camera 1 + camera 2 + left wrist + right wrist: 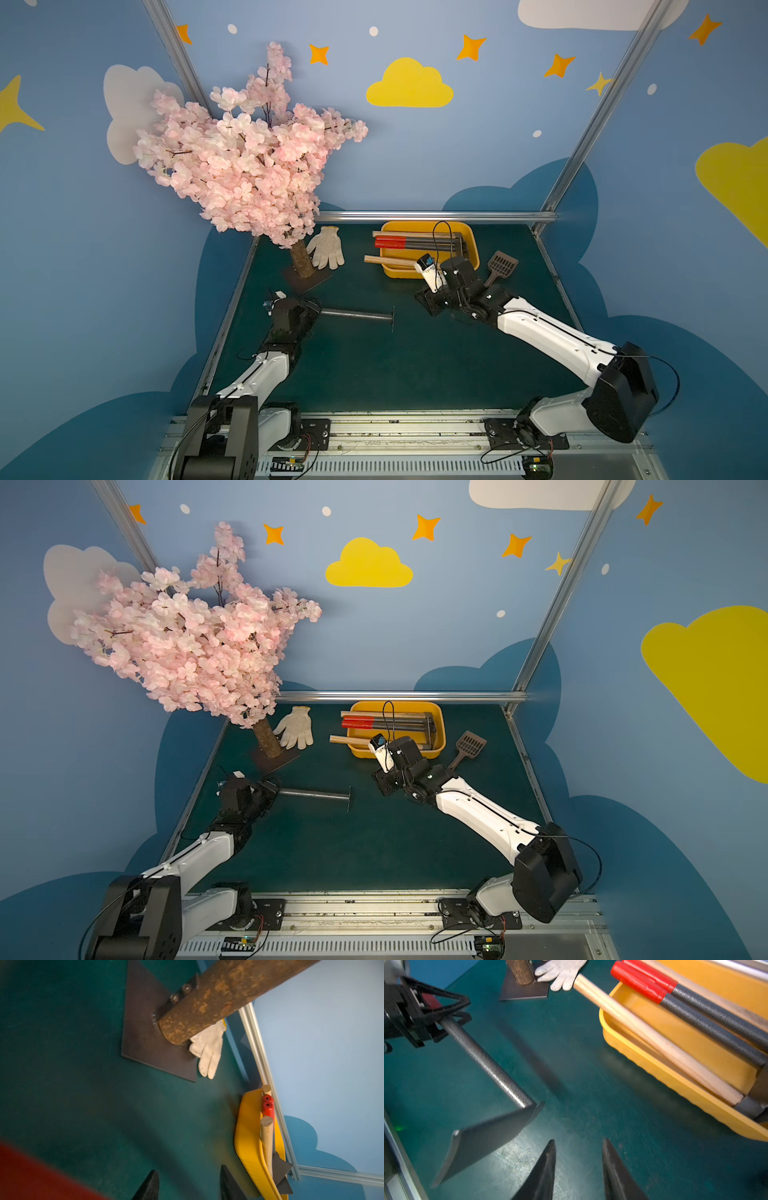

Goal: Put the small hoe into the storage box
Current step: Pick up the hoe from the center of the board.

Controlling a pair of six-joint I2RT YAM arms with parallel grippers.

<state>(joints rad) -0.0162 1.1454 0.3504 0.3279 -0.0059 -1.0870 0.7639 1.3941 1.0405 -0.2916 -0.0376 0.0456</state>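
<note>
Left gripper (pixel 453 1014) fingers clamped on the red grip of the small hoe (pixel 357 314), shaft level over the green mat (pixel 374 365), well apart from the storage box (pixel 397 272), right gripper (pixel 578 1167) fingers partly spread, empty, near the box

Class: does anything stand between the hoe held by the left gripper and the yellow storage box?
Bare mat lies between the small hoe and the storage box, but the right gripper, jaws open, hovers by the box's near side, and four tools already fill it.
</note>
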